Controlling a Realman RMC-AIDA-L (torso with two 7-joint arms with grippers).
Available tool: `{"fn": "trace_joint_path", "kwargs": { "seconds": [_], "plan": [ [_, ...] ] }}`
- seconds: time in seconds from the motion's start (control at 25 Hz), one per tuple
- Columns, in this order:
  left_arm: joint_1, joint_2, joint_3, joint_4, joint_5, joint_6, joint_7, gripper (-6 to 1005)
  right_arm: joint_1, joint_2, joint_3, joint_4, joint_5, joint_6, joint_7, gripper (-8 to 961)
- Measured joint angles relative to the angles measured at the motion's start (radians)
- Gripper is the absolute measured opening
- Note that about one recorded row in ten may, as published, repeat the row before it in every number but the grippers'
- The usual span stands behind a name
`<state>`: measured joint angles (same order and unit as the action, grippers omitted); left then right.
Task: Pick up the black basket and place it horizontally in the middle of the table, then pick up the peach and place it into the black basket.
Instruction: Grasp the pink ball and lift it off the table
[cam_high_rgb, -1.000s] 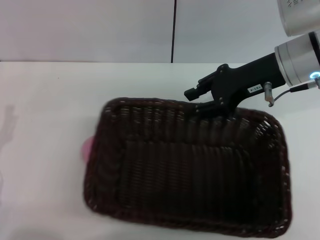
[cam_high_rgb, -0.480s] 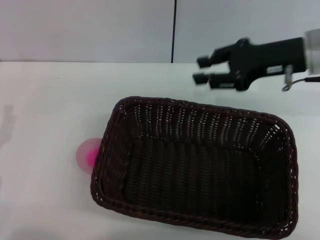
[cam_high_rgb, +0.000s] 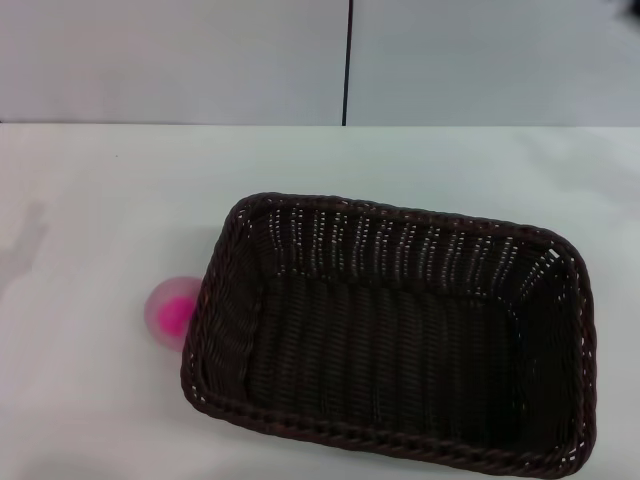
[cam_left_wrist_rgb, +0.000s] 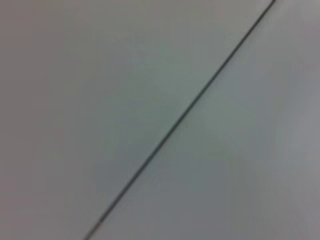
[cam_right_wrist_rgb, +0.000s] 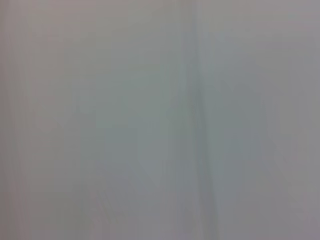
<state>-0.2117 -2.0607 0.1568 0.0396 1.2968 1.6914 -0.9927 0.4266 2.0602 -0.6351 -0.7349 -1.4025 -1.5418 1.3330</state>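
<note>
The black basket lies flat on the white table in the head view, its long side running left to right, a little right of centre and reaching the near edge of the picture. Nothing lies inside it. The peach, pale pink with a magenta blotch, rests on the table against the basket's left short side. Only a blurred bit of the right gripper shows, at the head view's top right corner. Both wrist views hold only a plain grey surface, the left one crossed by a thin dark line.
A grey wall with a dark vertical seam stands behind the table's far edge. Bare tabletop stretches to the left of the peach and behind the basket.
The right gripper let go of the basket's far rim, rose and drew away to the upper right, almost out of the head view. The basket settled flat. The peach is more exposed.
</note>
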Motion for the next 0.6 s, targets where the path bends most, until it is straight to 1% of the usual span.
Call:
{"fn": "trace_joint_path", "kwargs": {
  "seconds": [0.08, 0.12, 0.2, 0.36, 0.44, 0.6],
  "plan": [
    [-0.007, 0.002, 0.07, 0.094, 0.0, -0.011, -0.077, 745, -0.053, 0.006, 0.037, 0.05, 0.099, -0.006, -0.049, 423],
    [-0.007, 0.002, 0.07, 0.094, 0.0, -0.011, -0.077, 744, -0.077, 0.007, 0.055, 0.077, 0.14, -0.011, -0.066, 423],
    [-0.013, 0.005, 0.132, 0.16, 0.0, -0.015, -0.119, 743, -0.116, 0.007, 0.096, 0.135, 0.201, -0.017, -0.084, 423],
    [-0.014, 0.018, 0.26, 0.283, 0.008, -0.037, -0.177, 739, -0.171, 0.006, 0.21, 0.245, 0.244, -0.034, -0.092, 423],
    [-0.013, 0.034, 0.291, 0.323, 0.04, -0.047, -0.197, 737, -0.192, 0.003, 0.245, 0.283, 0.246, -0.043, -0.101, 423],
    [-0.024, 0.087, 0.3, 0.366, 0.169, -0.051, -0.237, 734, -0.227, 0.003, 0.289, 0.312, 0.25, -0.052, -0.114, 423]
  ]
}}
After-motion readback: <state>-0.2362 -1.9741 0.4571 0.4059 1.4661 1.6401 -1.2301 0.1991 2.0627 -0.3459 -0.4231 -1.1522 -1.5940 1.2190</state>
